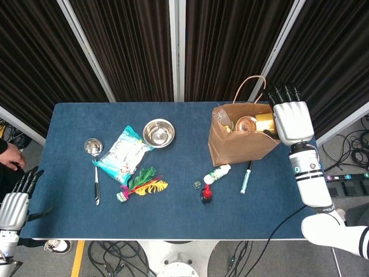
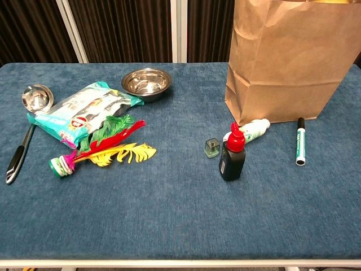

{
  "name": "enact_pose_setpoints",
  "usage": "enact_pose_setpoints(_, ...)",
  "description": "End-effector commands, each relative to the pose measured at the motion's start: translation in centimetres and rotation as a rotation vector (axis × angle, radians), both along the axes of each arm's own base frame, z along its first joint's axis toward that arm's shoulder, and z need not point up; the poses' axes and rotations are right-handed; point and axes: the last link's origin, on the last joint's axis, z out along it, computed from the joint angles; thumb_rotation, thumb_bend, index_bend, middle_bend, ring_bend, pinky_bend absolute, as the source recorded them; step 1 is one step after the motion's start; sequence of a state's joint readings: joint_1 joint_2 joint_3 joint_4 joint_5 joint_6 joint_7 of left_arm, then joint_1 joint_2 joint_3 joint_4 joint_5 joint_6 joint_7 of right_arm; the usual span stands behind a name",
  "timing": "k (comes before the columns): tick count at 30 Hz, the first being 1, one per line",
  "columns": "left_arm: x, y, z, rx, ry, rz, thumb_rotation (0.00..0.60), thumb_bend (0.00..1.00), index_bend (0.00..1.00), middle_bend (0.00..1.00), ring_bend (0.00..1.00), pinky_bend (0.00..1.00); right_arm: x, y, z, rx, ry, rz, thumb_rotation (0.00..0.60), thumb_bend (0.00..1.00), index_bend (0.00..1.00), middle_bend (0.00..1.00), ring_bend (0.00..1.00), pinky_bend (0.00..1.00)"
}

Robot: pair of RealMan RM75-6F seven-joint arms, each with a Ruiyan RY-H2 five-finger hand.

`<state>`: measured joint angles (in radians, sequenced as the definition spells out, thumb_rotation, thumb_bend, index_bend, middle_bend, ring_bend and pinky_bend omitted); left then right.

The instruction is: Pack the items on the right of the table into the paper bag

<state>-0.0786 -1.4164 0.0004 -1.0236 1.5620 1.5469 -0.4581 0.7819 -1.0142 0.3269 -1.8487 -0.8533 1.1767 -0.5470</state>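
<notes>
Head view: right hand [image 1: 292, 121] hangs at the paper bag's [image 1: 239, 147] open mouth, back upward; whether its fingers pinch the yellow tape roll [image 1: 264, 122] I cannot tell. Left hand [image 1: 12, 203] idles off the tabletop's [image 1: 173, 213] edge, fingers spread.

Chest view: marker [image 2: 300, 141], ink bottle [image 2: 232, 153] and tube [image 2: 252, 130] lie unpacked; brushing the bag could topple it.

No print can be read: the teal-and-white foil snack bag [image 2: 79, 110] near the desk's left edge carries lettering too small to make out.
</notes>
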Motion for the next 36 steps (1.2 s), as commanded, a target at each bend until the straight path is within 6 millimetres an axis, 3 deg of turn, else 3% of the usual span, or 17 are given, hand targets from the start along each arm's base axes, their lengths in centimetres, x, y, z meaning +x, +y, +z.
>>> enact_pose_setpoints(1, 0.0, -0.1, 0.0, -0.001, 0.000, 0.000, 0.600, 0.17, 0.12, 0.12, 0.02, 0.15, 0.4, 0.1, 0.2, -0.013, -0.021, 0.024, 0.600, 0.00, 0.14, 0.07, 0.00, 0.00)
enact_pose_setpoints(10, 0.2, -0.2, 0.3, 0.003, -0.004, -0.007, 0.600, 0.17, 0.12, 0.12, 0.02, 0.15, 4.3, 1.7, 2.4, -0.086, -0.183, 0.206, 0.600, 0.00, 0.13, 0.08, 0.00, 0.00)
enact_pose_setpoints(14, 0.2, -0.4, 0.6, 0.009, -0.005, -0.007, 0.600, 0.17, 0.12, 0.12, 0.02, 0.15, 6.6, 4.1, 3.4, -0.105, -0.310, 0.390, 0.600, 0.00, 0.13, 0.09, 0.00, 0.00)
enact_pose_setpoints(19, 0.3, -0.4, 0.9, 0.018, -0.005, -0.008, 0.600, 0.17, 0.12, 0.12, 0.02, 0.15, 5.8, 8.9, 2.8, -0.023, -0.310, 0.496, 0.600, 0.00, 0.13, 0.13, 0.01, 0.00)
enact_pose_setpoints(22, 0.3, -0.5, 1.0, 0.016, -0.004, -0.011, 0.600, 0.17, 0.12, 0.12, 0.02, 0.15, 3.3, 12.0, 1.6, 0.090, -0.234, 0.459, 0.600, 0.00, 0.13, 0.13, 0.01, 0.00)
enact_pose_setpoints(25, 0.4, -0.7, 1.1, 0.015, -0.002, -0.013, 0.600, 0.17, 0.12, 0.12, 0.02, 0.15, -0.7, 14.7, 0.4, 0.156, -0.119, 0.370, 0.600, 0.00, 0.12, 0.13, 0.01, 0.00)
enact_pose_setpoints(29, 0.5, -0.8, 1.2, 0.016, -0.002, -0.014, 0.600, 0.17, 0.12, 0.12, 0.02, 0.15, -7.6, 18.3, -1.5, 0.145, 0.066, 0.205, 0.600, 0.00, 0.12, 0.14, 0.01, 0.00)
enact_pose_setpoints(33, 0.7, -0.9, 1.2, 0.011, -0.001, -0.024, 0.600, 0.17, 0.12, 0.12, 0.02, 0.15, -13.4, 20.2, -3.4, 0.143, 0.084, 0.015, 0.600, 0.00, 0.12, 0.13, 0.01, 0.00)
enact_pose_setpoints(36, 0.9, -1.1, 1.3, 0.009, 0.002, -0.034, 0.600, 0.17, 0.12, 0.12, 0.02, 0.15, -16.5, 20.4, -3.7, 0.111, 0.055, -0.081, 0.600, 0.00, 0.12, 0.13, 0.00, 0.00)
